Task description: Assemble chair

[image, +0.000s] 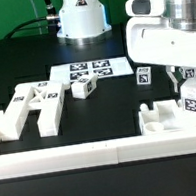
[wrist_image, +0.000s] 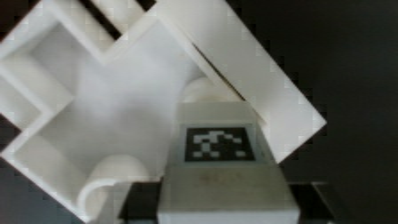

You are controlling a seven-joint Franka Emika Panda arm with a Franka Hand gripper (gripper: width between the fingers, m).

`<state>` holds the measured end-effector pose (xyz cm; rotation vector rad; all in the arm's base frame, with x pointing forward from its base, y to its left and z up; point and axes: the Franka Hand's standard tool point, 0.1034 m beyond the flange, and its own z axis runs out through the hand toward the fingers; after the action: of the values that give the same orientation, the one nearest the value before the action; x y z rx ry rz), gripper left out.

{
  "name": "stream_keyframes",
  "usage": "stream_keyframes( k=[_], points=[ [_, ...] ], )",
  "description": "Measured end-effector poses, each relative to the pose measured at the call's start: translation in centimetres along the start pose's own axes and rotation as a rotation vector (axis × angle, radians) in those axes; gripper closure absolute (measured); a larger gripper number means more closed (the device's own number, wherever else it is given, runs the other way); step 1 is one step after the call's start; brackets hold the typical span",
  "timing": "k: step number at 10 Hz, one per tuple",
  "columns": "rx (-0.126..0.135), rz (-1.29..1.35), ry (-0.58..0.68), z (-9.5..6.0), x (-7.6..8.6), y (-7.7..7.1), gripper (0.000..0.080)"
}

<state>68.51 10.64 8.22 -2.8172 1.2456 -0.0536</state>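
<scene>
Gripper (wrist_image: 217, 198) clenched on a tagged chair block (image: 194, 97) already standing on the white panel assembly (image: 168, 118) at the exterior view's right. My worry is a skewed fit: the block could jam, or shove the assembly against the border wall (image: 74, 156).

No words, numbers or brands can be read, only square black-and-white tags (wrist_image: 217, 145) on the chair pieces (image: 81, 87) and the marker board (image: 62, 71).
</scene>
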Motion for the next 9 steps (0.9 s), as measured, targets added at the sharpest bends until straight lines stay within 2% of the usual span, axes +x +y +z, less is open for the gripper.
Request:
stream_keyframes(
  k=[5, 6, 7, 8, 9],
  points=[
    [0.005, 0.312, -0.009, 0.03, -0.14, -0.08, 0.0509],
    [0.005, 0.307, -0.009, 0.03, -0.14, -0.09, 0.0432],
    [0.006, 0.26, -0.009, 0.0, -0.07, -0.06, 0.0432],
    [0.008, 0.234, -0.009, -0.11, 0.05, -0.05, 0.0293],
    [0.007, 0.189, -0.007, -0.12, -0.12, -0.16, 0.0197]
  ],
)
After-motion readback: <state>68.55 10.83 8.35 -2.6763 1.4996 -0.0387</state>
